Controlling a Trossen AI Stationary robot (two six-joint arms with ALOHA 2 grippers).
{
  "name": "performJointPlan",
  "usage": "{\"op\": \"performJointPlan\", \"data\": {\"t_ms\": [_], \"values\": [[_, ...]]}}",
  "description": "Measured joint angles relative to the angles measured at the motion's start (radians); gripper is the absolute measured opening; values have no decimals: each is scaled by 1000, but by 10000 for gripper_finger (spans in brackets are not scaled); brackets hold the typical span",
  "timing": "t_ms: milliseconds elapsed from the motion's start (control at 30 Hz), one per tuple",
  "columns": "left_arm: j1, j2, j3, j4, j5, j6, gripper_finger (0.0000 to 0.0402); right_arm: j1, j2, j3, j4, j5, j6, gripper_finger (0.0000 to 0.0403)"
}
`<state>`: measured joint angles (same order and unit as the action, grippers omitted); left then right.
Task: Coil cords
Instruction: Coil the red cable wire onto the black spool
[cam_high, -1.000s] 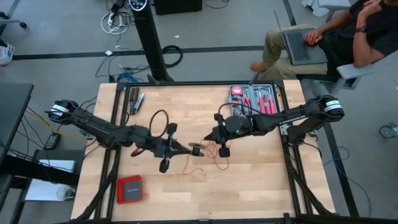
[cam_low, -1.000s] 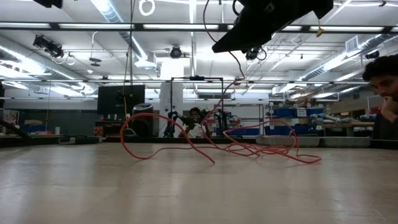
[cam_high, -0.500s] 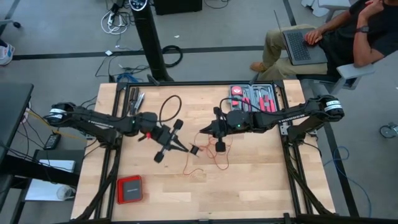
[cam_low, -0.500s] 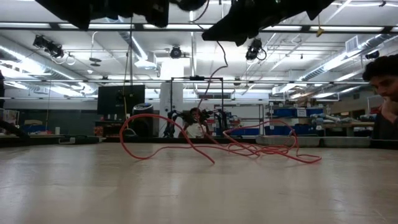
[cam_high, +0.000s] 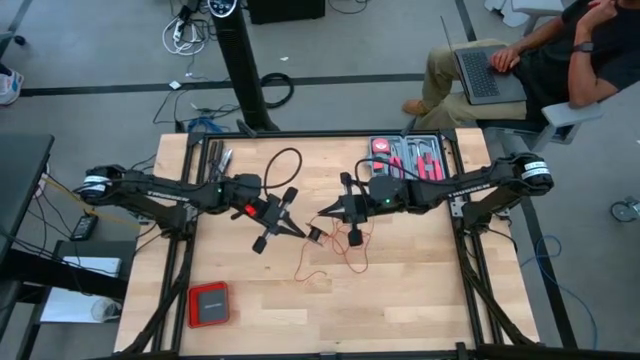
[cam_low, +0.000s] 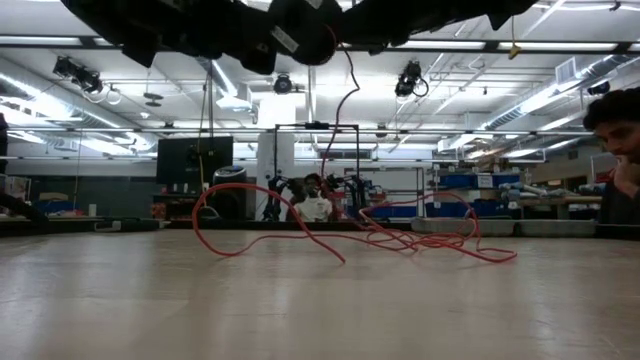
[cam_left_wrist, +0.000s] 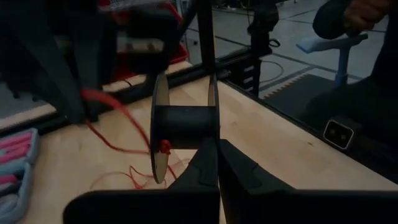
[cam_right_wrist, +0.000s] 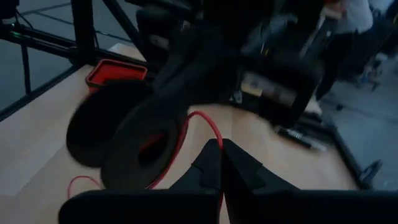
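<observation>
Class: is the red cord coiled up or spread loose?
Mostly loose: the cord sprawls in loops over the table; one strand rises to the spool.

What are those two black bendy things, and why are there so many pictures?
They are two robot arms. One camera looks down from above, one sits at table height, and one rides on each arm's wrist. The left pincer is shut on a small black plastic spool. The right pincer pinches a thin red cord, which hangs down to loose loops on the wooden table. A grey tool tray and a flat red square box lie there too. A person with a laptop sits beside the table.
</observation>
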<state>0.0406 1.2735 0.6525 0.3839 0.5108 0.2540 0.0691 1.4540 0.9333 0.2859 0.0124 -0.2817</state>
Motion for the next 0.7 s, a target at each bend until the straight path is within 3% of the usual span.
{"op": "performJointPlan", "data": {"t_ms": [300,700], "values": [[0,76,0,130,34,-32,0,-34,0,0,18,-66,-89,0],[12,76,0,201,-109,56,0,-37,0,0,2,-90,-145,0]]}}
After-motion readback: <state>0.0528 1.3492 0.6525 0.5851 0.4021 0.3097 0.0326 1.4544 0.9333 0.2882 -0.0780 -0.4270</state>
